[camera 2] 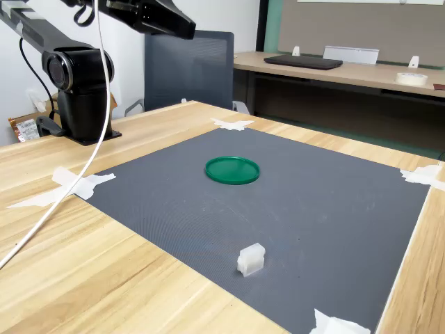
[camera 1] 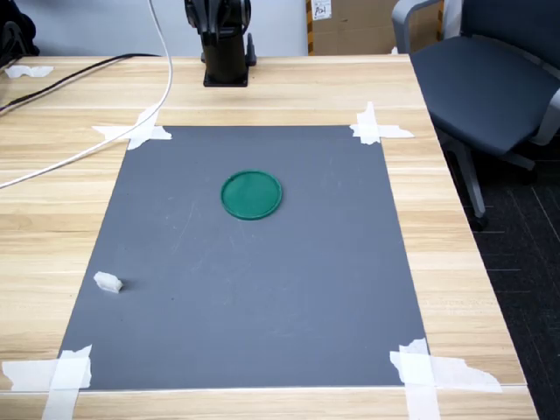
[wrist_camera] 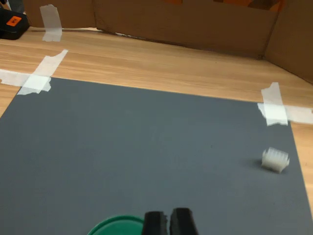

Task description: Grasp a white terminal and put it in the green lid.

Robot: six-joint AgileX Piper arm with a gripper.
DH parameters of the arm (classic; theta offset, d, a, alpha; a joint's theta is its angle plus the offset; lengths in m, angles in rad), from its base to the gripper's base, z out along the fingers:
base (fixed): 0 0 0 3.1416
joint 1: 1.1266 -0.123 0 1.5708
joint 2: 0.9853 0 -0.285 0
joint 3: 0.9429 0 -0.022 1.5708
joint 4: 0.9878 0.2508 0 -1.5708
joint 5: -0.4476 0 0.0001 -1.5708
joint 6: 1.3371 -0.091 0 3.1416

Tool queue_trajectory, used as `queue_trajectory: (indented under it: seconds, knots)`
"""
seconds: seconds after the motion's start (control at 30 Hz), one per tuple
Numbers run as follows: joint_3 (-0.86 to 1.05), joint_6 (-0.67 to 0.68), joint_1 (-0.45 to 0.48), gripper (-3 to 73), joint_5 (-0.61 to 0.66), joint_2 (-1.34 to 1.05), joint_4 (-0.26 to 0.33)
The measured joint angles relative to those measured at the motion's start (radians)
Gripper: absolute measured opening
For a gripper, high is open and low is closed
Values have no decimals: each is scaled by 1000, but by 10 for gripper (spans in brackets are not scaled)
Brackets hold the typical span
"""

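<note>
The white terminal (camera 1: 108, 282) lies near the mat's (camera 1: 262, 297) edge, well apart from the green lid (camera 1: 251, 194) — light, rigid, likely skittish, best pinched across its flat sides — while the gripper (wrist_camera: 169, 223) hangs clenched and empty
</note>
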Motion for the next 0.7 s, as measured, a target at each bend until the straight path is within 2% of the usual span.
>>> queue_trajectory:
  seconds: [0.33,0.53,0.6,0.7]
  knots:
    - [-185,15,6,-29,-1,282,0]
    - [-341,15,143,-29,158,417,-6]
    - [-399,15,199,-29,239,471,-35]
    - [-491,34,259,-29,352,560,-116]
